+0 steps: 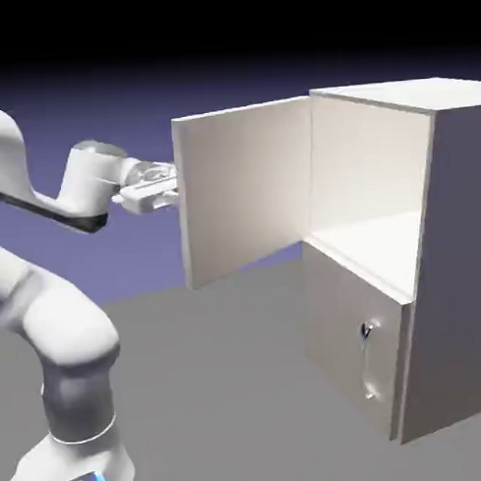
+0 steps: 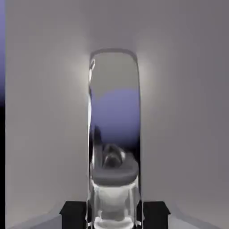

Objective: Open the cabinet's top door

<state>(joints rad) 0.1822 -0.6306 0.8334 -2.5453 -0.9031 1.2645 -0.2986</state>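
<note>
The pale grey-white cabinet (image 1: 452,255) stands at the exterior view's right. Its top door (image 1: 247,190) is swung wide open toward the left, and the empty upper compartment shows behind it. My gripper (image 1: 171,191) is at the door's free edge, on its outer face, where the panel hides the fingertips. In the hand view the door's shiny curved metal handle (image 2: 114,134) runs up the middle, large, between my dark fingertips (image 2: 74,214). My gripper (image 2: 114,217) is shut on that handle.
Below the open compartment is the shorter lower panel (image 1: 352,343), closed, with its small two-knob handle (image 1: 369,360). Grey table spreads in front of the cabinet. My white arm's lower links (image 1: 63,360) rise at the lower left.
</note>
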